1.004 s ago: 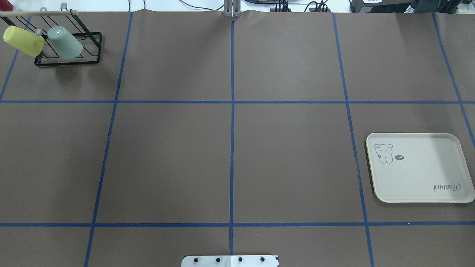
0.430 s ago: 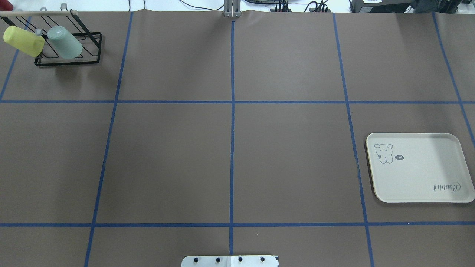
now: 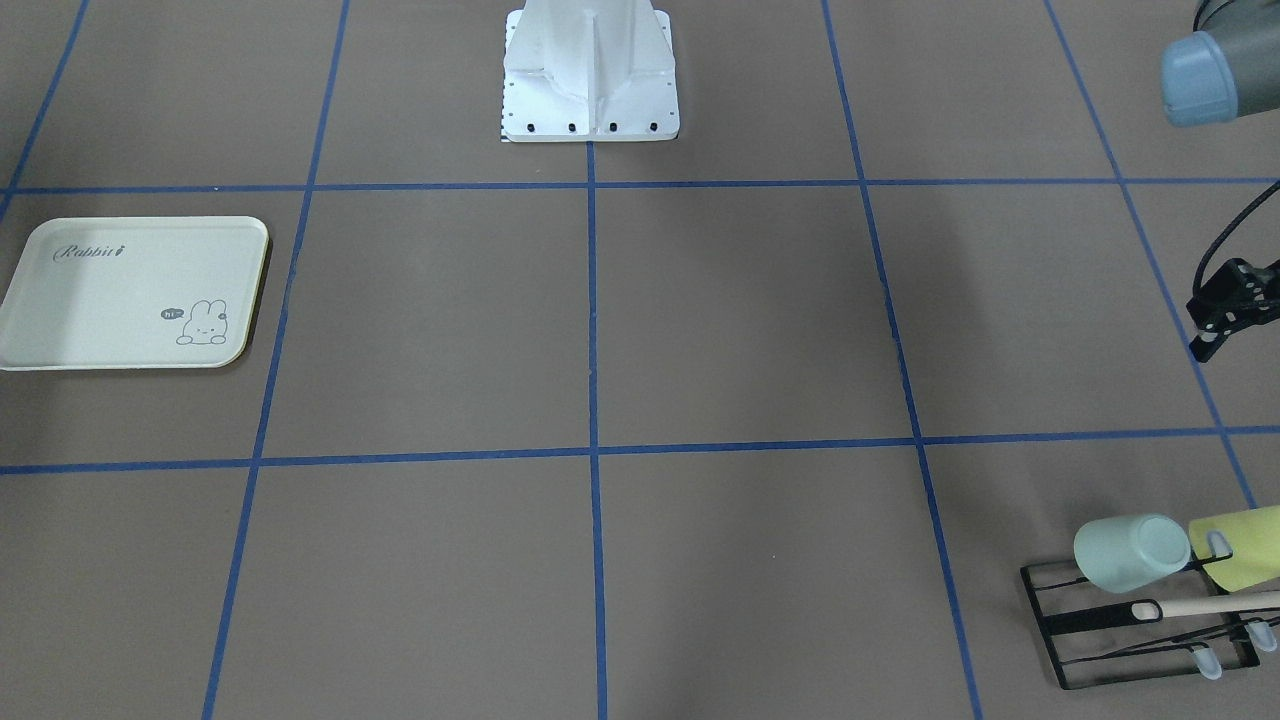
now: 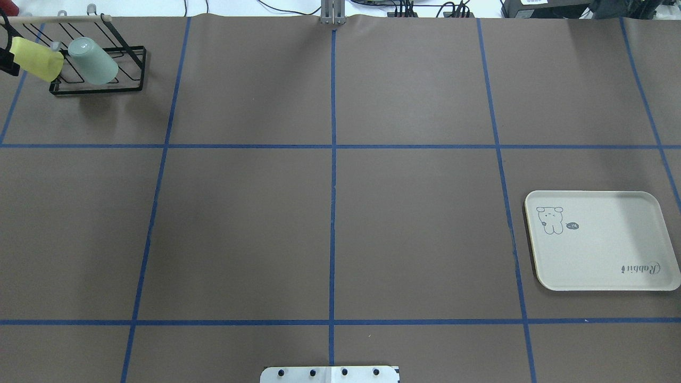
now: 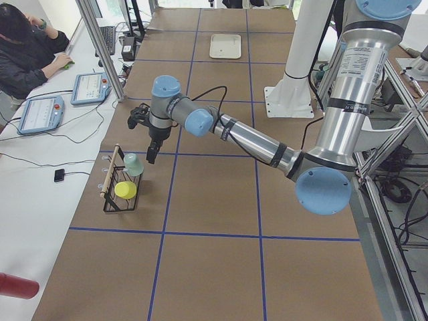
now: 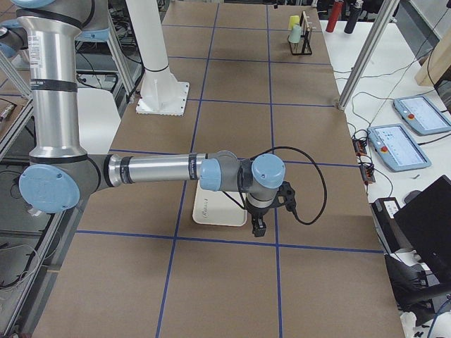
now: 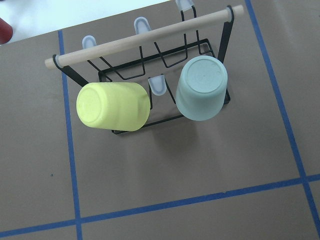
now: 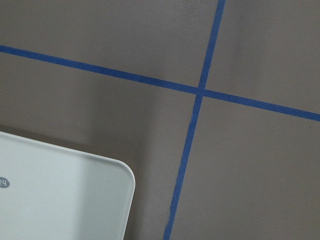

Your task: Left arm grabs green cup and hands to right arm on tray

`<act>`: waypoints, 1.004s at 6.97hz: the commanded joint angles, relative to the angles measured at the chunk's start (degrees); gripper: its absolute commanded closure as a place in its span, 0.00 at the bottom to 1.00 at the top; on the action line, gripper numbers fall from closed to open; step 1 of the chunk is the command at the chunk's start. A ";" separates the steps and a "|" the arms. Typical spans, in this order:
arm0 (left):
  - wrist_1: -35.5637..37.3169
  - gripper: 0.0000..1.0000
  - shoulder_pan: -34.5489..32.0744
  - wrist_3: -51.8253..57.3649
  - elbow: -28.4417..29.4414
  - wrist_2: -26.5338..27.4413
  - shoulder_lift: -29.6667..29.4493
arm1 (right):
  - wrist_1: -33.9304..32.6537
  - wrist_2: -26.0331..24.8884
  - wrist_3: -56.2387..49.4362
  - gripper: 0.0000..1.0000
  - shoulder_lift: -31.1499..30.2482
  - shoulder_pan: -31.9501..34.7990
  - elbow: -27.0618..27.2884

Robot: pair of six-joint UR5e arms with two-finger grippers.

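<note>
While the green cup (image 7: 201, 89) sits on the rack (image 7: 150, 35), my left fingers (image 5: 152, 154) and right fingers (image 6: 258, 227) are open

Cup (image 4: 93, 61) beside second cup (image 4: 38, 60) on rack (image 4: 106, 90), far left; tray (image 4: 601, 242) near right.

My left arm (image 5: 254, 140) is silver-grey with pale blue joint caps. The worktop (image 4: 415, 229) is brown, gridded in blue tape. The green cup (image 7: 201, 88) is pale mint, its neighbour cup (image 7: 112, 106) yellow-green, the wire rack (image 4: 98, 91) black. The tray (image 4: 601, 255) is cream, with grey script and a rabbit drawing.
</note>
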 commanded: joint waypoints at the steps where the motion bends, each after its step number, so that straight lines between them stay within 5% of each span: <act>1: -11.95 0.00 3.34 -13.51 3.53 6.32 0.43 | -0.02 0.00 0.00 0.01 -0.04 0.00 0.04; 5: -19.12 0.00 13.09 -27.62 5.66 24.41 -0.79 | -0.02 0.00 0.00 0.01 0.05 0.00 0.13; 7: -23.65 0.00 14.25 -27.80 9.33 27.88 -1.59 | -0.02 0.09 0.09 0.01 0.05 0.00 0.13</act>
